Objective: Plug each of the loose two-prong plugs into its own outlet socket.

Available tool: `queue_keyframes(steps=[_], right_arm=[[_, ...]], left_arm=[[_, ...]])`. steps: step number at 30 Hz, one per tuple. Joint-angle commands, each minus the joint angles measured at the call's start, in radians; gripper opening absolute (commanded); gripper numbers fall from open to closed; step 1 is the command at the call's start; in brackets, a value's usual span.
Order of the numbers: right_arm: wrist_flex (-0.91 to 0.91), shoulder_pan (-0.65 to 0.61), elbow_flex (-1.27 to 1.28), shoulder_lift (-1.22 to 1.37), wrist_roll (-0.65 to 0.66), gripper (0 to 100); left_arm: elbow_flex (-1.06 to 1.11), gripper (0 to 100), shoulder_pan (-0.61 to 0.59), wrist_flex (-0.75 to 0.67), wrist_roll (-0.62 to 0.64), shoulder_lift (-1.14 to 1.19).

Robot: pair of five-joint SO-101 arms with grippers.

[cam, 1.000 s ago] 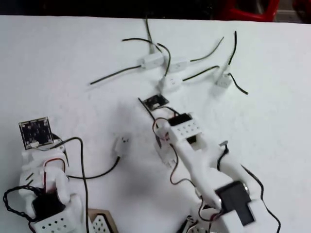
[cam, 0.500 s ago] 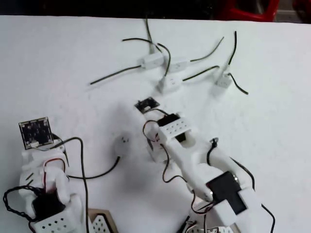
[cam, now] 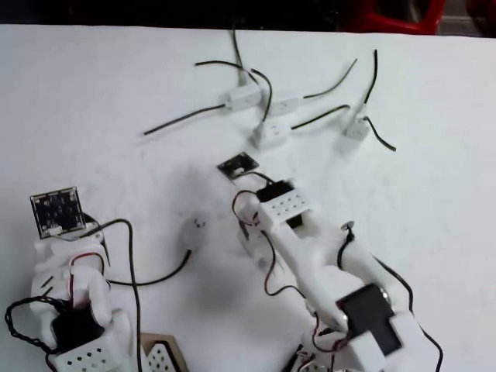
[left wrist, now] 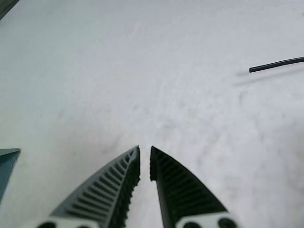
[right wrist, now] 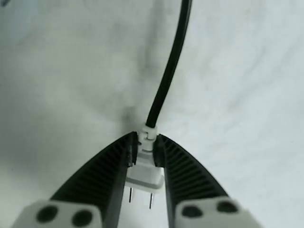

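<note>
My right gripper (right wrist: pixel 142 153) is shut on a white two-prong plug (right wrist: pixel 142 173). Its prongs point back toward the wrist, and its black cord (right wrist: pixel 168 71) runs away over the white table. In the high view the right arm (cam: pixel 287 208) stands at the table's middle, with the gripper hidden beneath it. A white connector (cam: pixel 195 229) with a black cord lies just left of that arm. Several white outlet and plug pieces (cam: pixel 271 133) with black cords lie at the back. My left gripper (left wrist: pixel 144 153) is shut on nothing, low over bare table; the left arm (cam: pixel 74 267) is at the front left.
Loose black cords (cam: pixel 182 120) trail from the pieces at the back. A cord end (left wrist: pixel 275 64) lies ahead of the left gripper. A brown object (cam: pixel 159 353) sits at the front edge beside the left arm. A red object (cam: pixel 395 14) stands beyond the table.
The right arm has shifted a little to the left, carrying the plug. The left arm has not moved.
</note>
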Motion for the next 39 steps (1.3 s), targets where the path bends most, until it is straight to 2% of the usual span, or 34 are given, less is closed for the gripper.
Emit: queue_keyframes(steps=[1, 6, 11, 25, 39], right_arm=[[0.002, 0.051, -0.021, -0.108, 0.071, 1.7], [-0.031, 0.14, -0.015, -0.156, 0.147, 2.8], [-0.033, 0.154, 0.023, -0.163, 0.147, 17.1], [-0.039, 0.288, 0.023, -0.153, 0.155, 14.8], [-0.035, 0.285, 0.021, 0.056, 0.149, 14.8]], left_arm=[[-0.038, 6, -0.007, -0.025, 0.011, -0.012], [-0.038, 6, -0.007, -0.025, 0.011, -0.012], [-0.038, 6, -0.007, -0.025, 0.011, -0.012], [-0.038, 6, -0.007, -0.025, 0.011, -0.012], [-0.037, 6, -0.007, -0.025, 0.011, -0.012]])
